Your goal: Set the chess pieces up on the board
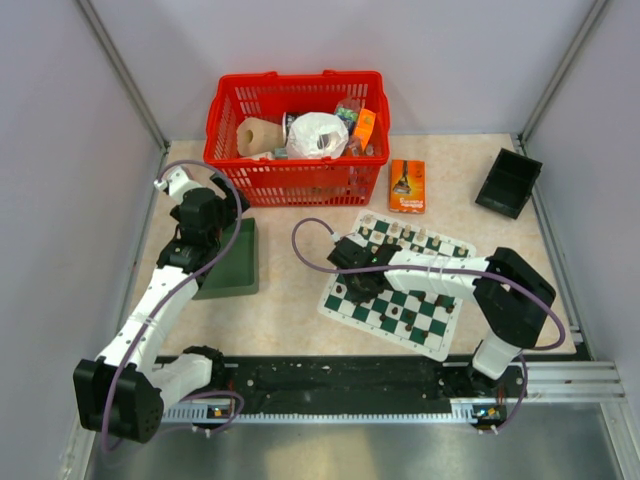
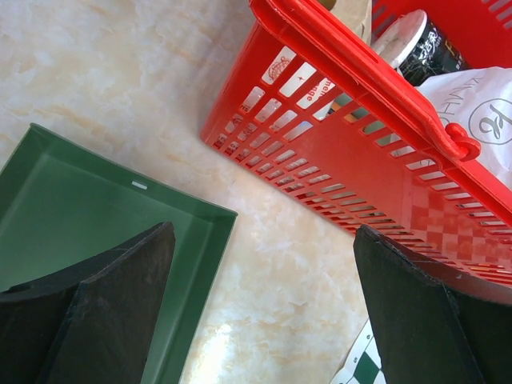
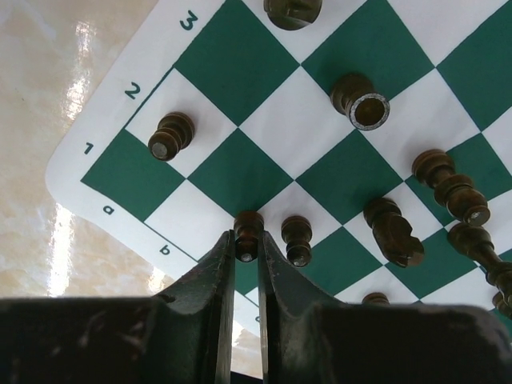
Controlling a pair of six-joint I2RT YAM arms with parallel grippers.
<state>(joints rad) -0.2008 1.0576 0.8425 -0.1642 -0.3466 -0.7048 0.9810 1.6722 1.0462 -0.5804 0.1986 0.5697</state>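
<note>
Dark chess pieces (image 3: 370, 102) stand upright on the green-and-white board (image 3: 232, 76).
One piece (image 3: 249, 226) sits pinched between the right gripper's (image 3: 246, 248) fingertips; the others stand just beyond.

Beige marbled table (image 1: 290, 300) carries red basket (image 1: 300, 182), green tray (image 1: 240, 265), checkered board (image 1: 395, 318), orange packet (image 1: 407, 186), black tray (image 1: 508, 183).

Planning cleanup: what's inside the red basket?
Inside the red basket: a tan roll, a white bag, an orange packet and a dark cup. Whatever lies beneath them is covered.

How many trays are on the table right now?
2: a dark green tray on the left side, and a black tray at the far right. I see no sign of a third, hidden one.
</note>
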